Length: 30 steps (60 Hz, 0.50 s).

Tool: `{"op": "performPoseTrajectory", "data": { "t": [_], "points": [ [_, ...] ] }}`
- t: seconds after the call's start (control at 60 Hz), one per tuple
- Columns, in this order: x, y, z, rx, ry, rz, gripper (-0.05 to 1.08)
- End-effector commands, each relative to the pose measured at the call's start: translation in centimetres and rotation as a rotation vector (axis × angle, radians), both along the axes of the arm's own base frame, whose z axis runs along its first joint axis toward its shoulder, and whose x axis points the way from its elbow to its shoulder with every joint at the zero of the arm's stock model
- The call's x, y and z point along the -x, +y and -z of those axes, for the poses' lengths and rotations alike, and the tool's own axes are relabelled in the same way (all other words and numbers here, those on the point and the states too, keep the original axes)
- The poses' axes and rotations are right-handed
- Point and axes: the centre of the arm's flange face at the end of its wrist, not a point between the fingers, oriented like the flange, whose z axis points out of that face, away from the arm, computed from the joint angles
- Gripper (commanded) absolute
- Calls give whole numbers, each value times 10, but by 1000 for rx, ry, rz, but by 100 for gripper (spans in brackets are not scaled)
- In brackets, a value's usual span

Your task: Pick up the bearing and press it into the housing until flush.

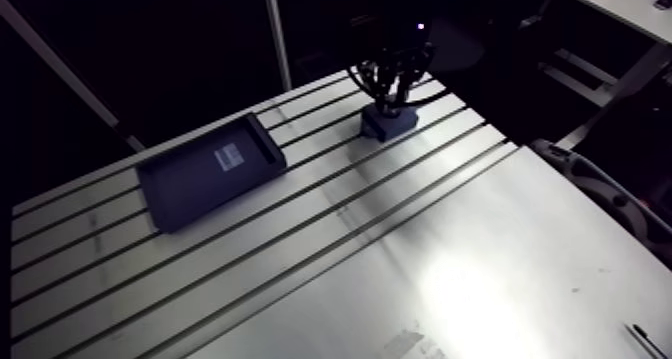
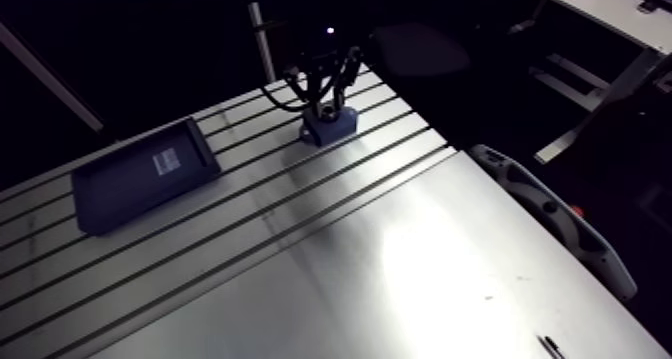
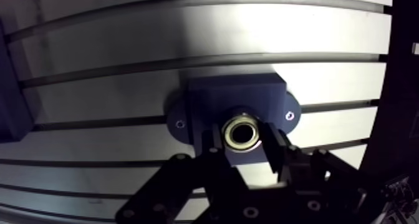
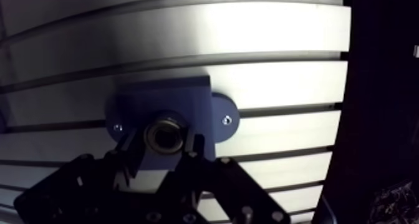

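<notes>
A dark blue housing [image 3: 232, 97] with two screwed flanges stands on the slotted table, at the far side in the arm view [image 1: 388, 121]. A metal ring bearing [image 3: 242, 132] sits over the housing's bore, directly above the block. My gripper [image 3: 244, 141] hangs straight over the housing, shut on the bearing, with one black finger [image 3: 214, 145] pressed on each side. I cannot tell how deep the bearing sits in the bore. In the arm view the gripper [image 1: 396, 87] comes down onto the housing's top.
A dark flat tray [image 1: 210, 170] with a white label lies left of the housing, across several table slots. A grey and black padded object [image 1: 600, 191] hangs off the table's right edge. A thin dark pen-like item [image 1: 650, 341] lies at the near right corner.
</notes>
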Motion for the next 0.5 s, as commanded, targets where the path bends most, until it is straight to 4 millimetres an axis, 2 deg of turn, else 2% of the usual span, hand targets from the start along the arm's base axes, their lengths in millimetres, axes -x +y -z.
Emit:
{"op": "performPoseTrajectory", "data": {
  "t": [0.017, 0.5],
  "points": [
    [0, 0, 0, -1, 1, 0, 67],
    [-1, 0, -1, -2, 0, 0, 67]
  ]
}}
